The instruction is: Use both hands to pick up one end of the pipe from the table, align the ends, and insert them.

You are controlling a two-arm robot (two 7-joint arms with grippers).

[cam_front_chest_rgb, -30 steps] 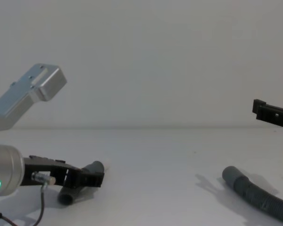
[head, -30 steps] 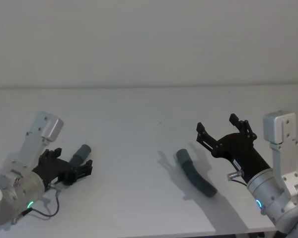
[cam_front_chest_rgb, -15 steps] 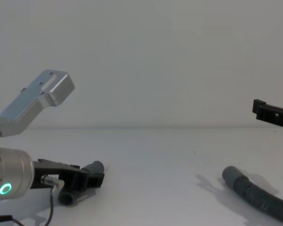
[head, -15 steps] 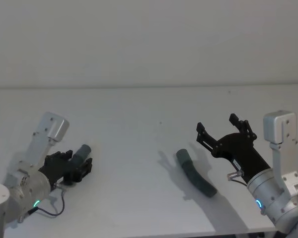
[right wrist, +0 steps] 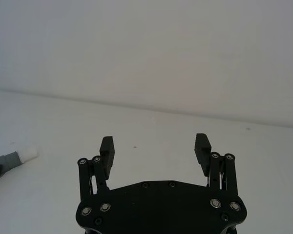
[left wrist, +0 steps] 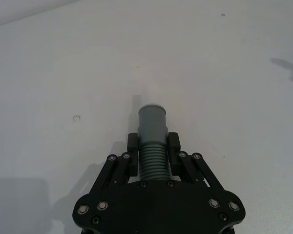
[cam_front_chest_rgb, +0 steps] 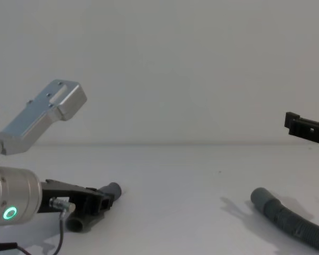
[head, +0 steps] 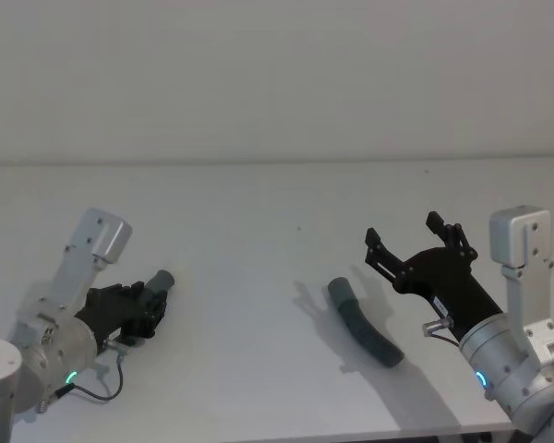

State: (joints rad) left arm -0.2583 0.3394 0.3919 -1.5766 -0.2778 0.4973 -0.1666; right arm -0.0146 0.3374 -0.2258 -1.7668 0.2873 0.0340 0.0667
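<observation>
One hose (left wrist: 152,139) between fingers (left wrist: 133,147), second hose (head: 365,325) apart.

Wall (head: 277,74): plain pale grey, I see it right across the background.
Speck (head: 298,228): tiny dark dot, mid-scene.
Second speck (head: 426,170): I make out another, farther back, right.
Ring mark (left wrist: 76,117): small faint circle.

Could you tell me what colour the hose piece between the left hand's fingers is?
Dark grey hose piece, ribbed behind a smooth cuff; left wrist view.
</observation>
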